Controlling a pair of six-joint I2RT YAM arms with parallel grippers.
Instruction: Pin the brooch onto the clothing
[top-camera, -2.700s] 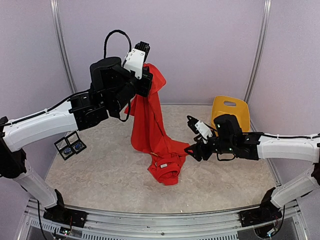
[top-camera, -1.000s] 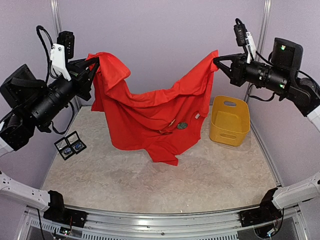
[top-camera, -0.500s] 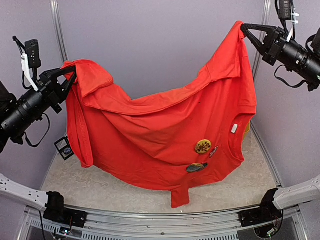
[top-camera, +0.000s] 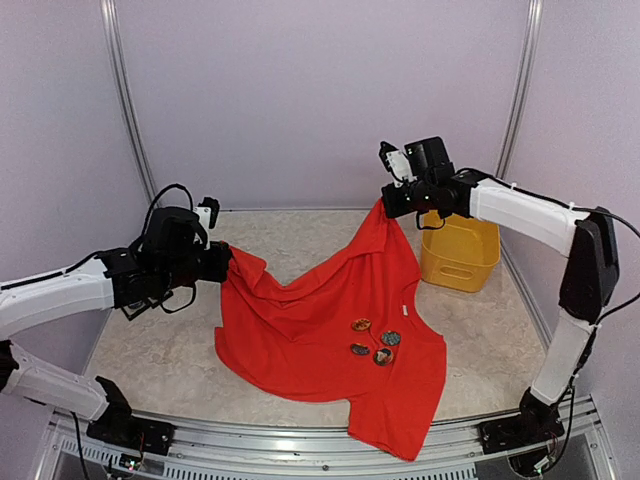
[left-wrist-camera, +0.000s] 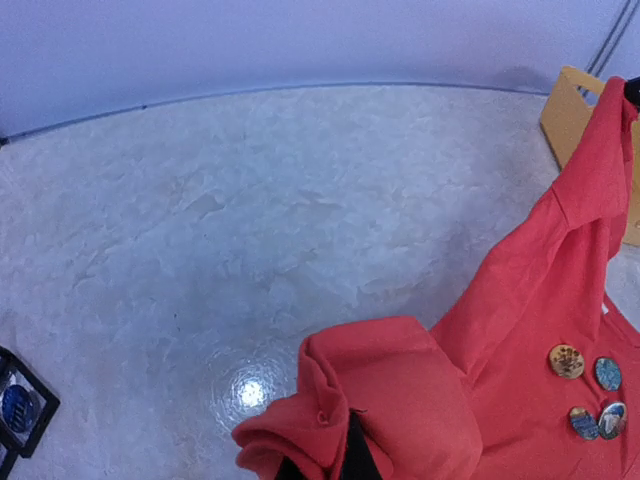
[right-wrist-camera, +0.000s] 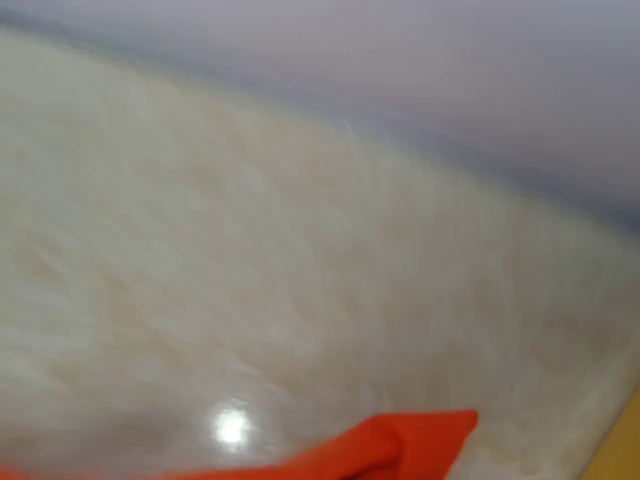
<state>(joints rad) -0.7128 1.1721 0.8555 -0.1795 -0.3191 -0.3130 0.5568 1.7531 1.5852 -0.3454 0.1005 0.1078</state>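
- Gripping a bunched shoulder of the red T-shirt (top-camera: 300, 335), the left fingers (top-camera: 220, 263) are clenched tight and hold it well above the surface (top-camera: 300, 235).
- The shirt's body lies spread on the surface, with four round brooches (top-camera: 372, 338) clustered on its chest.
- The right fingers (top-camera: 392, 204) pinch the other shoulder and hold it high, near the yellow basket (top-camera: 462, 250).

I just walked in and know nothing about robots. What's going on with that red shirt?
Two robot arms hold a red T-shirt between them. The left gripper pinches a bunched edge well above the table. The right gripper holds another edge about as high, beside the yellow basket. The rest of the shirt lies spread on the table, with four small round brooches clustered on it. Neither gripper holds a brooch.
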